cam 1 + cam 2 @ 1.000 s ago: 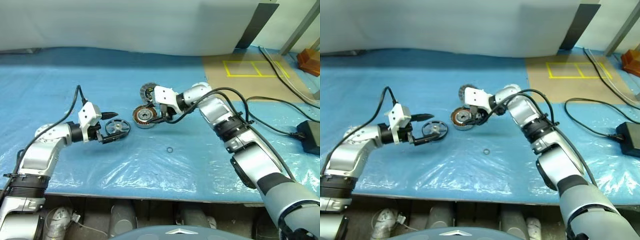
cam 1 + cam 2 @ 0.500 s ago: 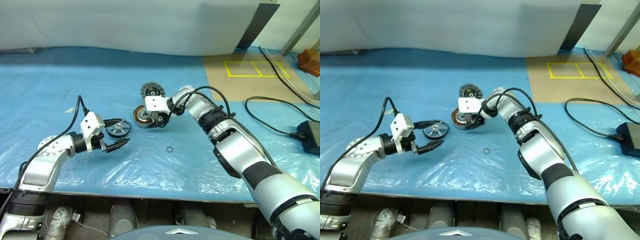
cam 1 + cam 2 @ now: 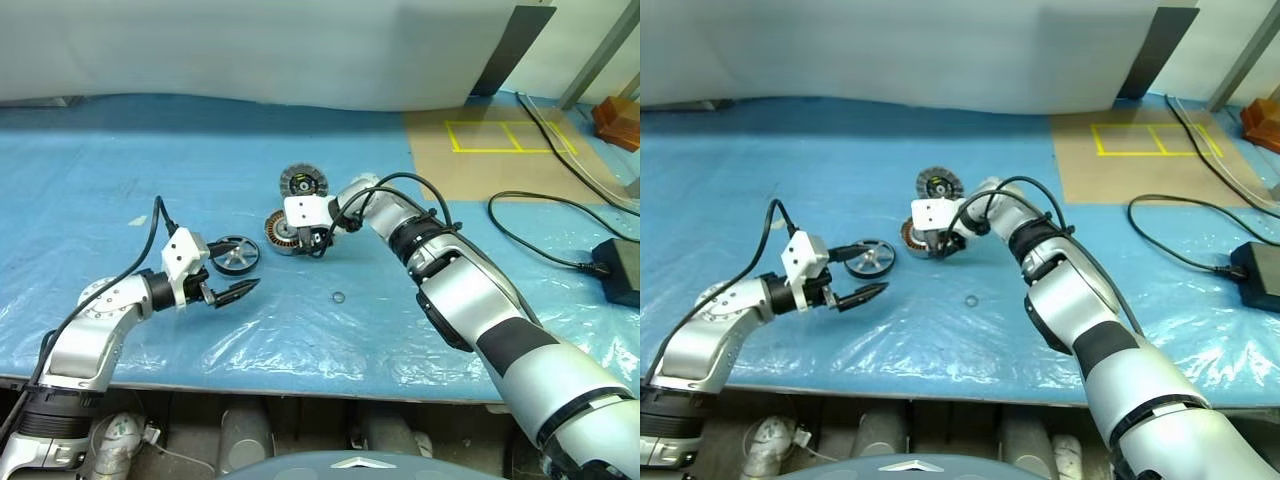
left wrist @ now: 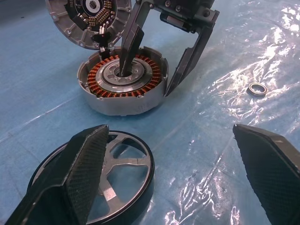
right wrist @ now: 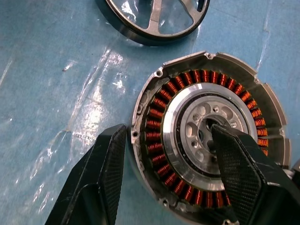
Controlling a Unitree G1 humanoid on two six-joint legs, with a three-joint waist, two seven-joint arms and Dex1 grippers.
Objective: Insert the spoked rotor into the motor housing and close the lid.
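Left wrist view shows right gripper (image 4: 147,82) straddling motor housing (image 4: 123,84), one finger in its centre hole, one outside the rim; lid (image 3: 303,182) just behind. Left gripper (image 3: 232,292) wide open, empty, spoked rotor (image 3: 235,254) just beside it. Contact with housing hard to tell.

The housing (image 3: 284,232) is straddled by the right gripper (image 4: 151,78), one finger (image 4: 130,42) in its centre. The lid (image 3: 303,182) stands close at 12 o'clock, the rotor (image 3: 234,254) at 8. Open sheet (image 3: 420,330) is left at 5, save a small ring (image 3: 339,297).
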